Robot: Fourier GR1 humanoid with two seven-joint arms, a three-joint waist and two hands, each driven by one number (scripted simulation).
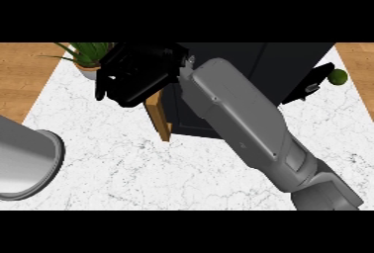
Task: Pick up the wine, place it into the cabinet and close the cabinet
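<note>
From the head view, the right grey forearm runs diagonally from the lower right up to its black right hand (pixel 139 74), which sits at the outer face of the cabinet's wooden-edged door (pixel 158 118), fingers spread and fairly straight, gripping nothing visible. The dark box-shaped cabinet (pixel 285 64) stands on the white marbled counter (pixel 139 168). The wine bottle cannot be seen. The left grey forearm's end (pixel 25 160) shows at the left edge; its hand is out of view. A potted green plant (pixel 87 57) stands behind, a small green round fruit (pixel 337 77) at far right.

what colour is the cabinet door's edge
Light wooden brown on the cabinet door's edge, against the black cabinet; head view.
</note>
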